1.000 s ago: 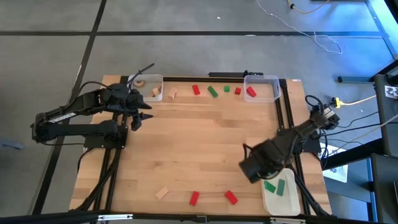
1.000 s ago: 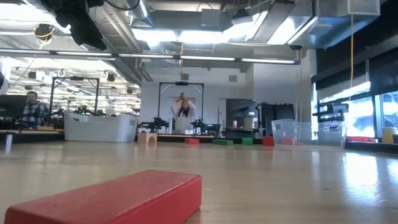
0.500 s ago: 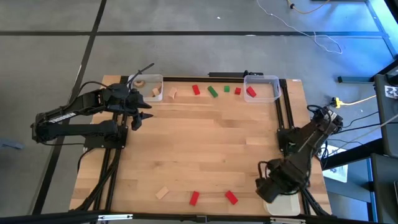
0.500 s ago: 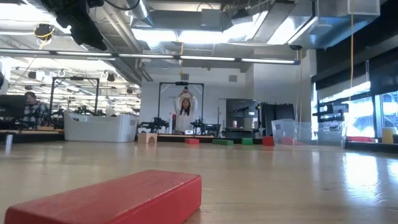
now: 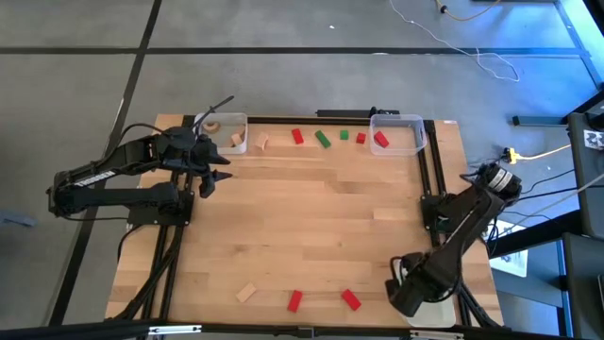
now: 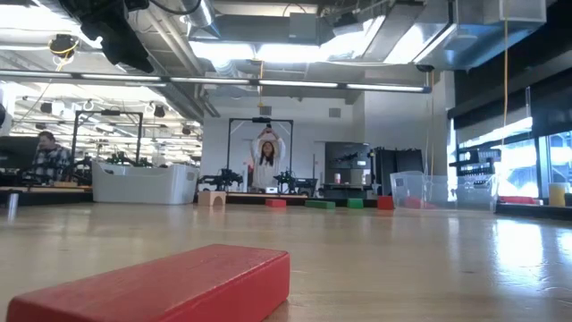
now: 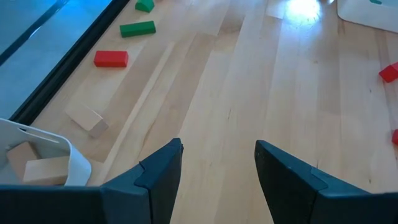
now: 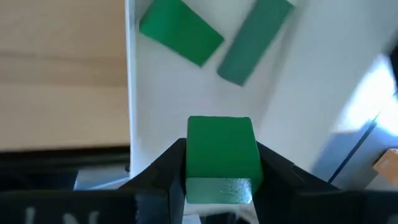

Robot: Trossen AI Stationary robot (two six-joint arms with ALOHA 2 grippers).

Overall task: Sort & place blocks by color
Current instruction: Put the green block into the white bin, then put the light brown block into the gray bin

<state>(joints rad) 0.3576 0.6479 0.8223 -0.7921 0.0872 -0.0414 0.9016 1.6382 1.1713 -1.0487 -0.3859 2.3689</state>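
While the green block (image 8: 221,158) sits pinched in the right gripper's (image 8: 219,163) jaws just above the white tray (image 8: 298,93), where two more green blocks (image 8: 180,31) already lie, I'd say this sort is somewhere around the middle. That gripper hangs over the tray at the desk's (image 5: 311,227) near right corner, so the drop looks like the step in hand. Sorted so far, as best I can tell: a red block (image 5: 380,140) in the far right clear bin (image 5: 397,120) and a couple of tan blocks (image 7: 37,163) in the far left bin (image 5: 226,121). Still loose: a tan one (image 5: 263,143), two red and two green along the far edge, with the green one (image 5: 323,139) in the middle of that row, plus a tan block (image 5: 246,293) and two red blocks (image 5: 295,300) by the near edge. The left gripper (image 7: 217,171) waits beside the far left bin, jaws half open and holding nothing.
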